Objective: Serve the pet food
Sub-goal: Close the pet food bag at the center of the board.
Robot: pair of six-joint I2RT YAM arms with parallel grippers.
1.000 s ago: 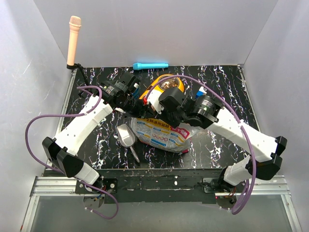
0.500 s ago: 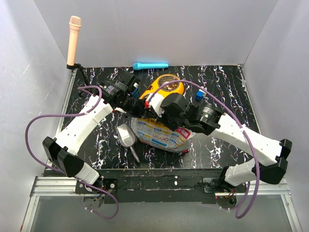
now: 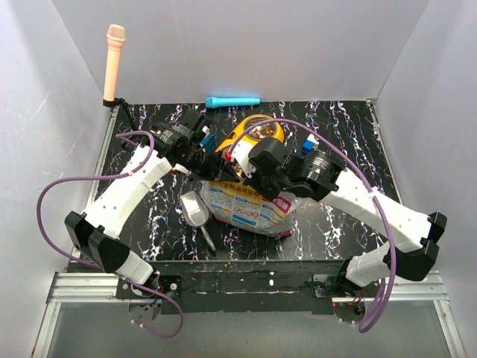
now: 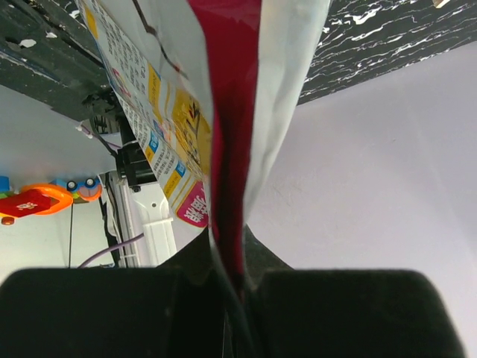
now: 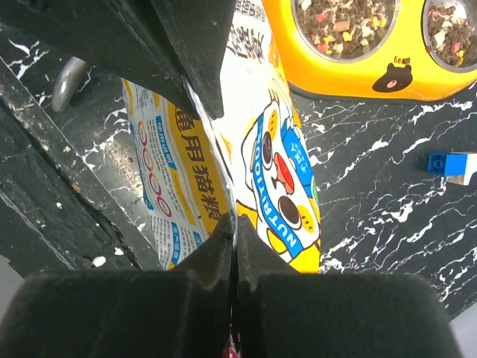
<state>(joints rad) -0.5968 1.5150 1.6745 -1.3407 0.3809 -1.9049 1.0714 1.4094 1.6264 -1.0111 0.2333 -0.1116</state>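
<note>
Pet food (image 5: 343, 19), pebbly kibble, glossy yellow bowl (image 5: 358, 74), crinkled foil bag (image 5: 276, 171)

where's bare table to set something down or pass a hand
Far right corner, between the blue block and the right wall, is bare. So is the near right strip between the bag and the right arm. Crowded: the middle, where left claw and right claw pinch the bag by scoop and yellow bowl.

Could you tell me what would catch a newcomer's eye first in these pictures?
Both arms meet at mid-table, the left pincer and the right pincer each shut on the colourful foil bag there. Just behind it stands a yellow double bowl with pet food in both wells, and a metal scoop lies left of the bag.
</note>
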